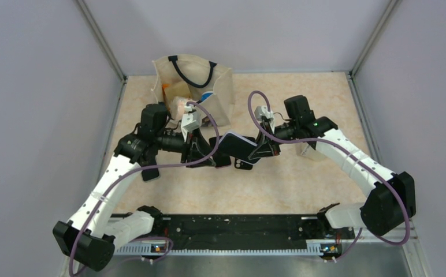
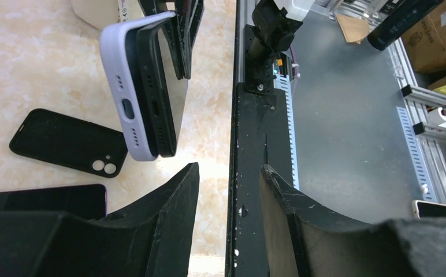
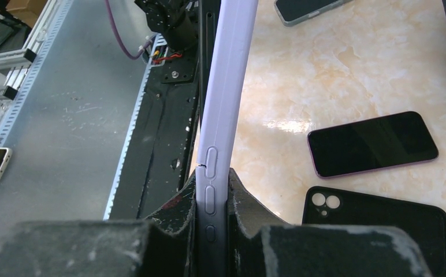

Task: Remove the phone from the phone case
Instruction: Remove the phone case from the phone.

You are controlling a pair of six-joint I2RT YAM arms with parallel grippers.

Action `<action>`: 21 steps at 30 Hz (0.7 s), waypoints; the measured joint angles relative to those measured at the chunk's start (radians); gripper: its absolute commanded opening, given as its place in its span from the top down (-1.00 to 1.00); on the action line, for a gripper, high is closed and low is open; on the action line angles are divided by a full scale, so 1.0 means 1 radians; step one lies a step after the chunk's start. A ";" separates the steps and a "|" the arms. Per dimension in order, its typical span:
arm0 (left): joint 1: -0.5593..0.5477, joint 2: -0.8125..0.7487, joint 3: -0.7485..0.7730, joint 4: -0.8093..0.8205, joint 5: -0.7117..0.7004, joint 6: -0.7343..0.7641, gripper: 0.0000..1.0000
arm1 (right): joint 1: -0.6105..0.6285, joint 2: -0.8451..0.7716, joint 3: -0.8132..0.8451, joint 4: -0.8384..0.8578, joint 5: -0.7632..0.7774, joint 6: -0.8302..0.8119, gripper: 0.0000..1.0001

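Above the table (image 1: 301, 184), seen from overhead, the lilac phone case (image 1: 236, 139) hangs just ahead of your left gripper (image 1: 212, 161). From the left wrist, that claw gapes wide and empty. The black phone (image 2: 151, 92), half-peeled from its case, sits just beyond the fingertips. From the right wrist, your right gripper (image 3: 212, 187) pinches the case's button edge.

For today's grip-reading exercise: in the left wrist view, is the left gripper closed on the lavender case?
No; the left gripper gapes open, clear of the lavender case.

Canvas tote bag (image 1: 223, 95) (black handles) stands upright.
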 measured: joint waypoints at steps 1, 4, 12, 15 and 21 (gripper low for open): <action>0.000 0.005 -0.002 0.018 0.000 -0.016 0.04 | 0.000 0.000 0.000 0.000 0.000 0.000 1.00; 0.000 0.016 -0.002 0.059 -0.004 -0.050 0.04 | 0.000 0.000 0.000 0.003 0.000 0.000 1.00; 0.000 0.027 -0.003 0.124 -0.018 -0.097 0.04 | -0.002 0.000 0.000 0.012 0.001 0.016 1.00; 0.000 0.030 -0.003 0.127 -0.023 -0.098 0.04 | -0.004 0.000 0.000 0.020 0.002 0.018 1.00; 0.000 0.042 0.001 0.094 -0.027 -0.064 0.04 | -0.006 0.000 0.000 0.027 0.010 0.018 1.00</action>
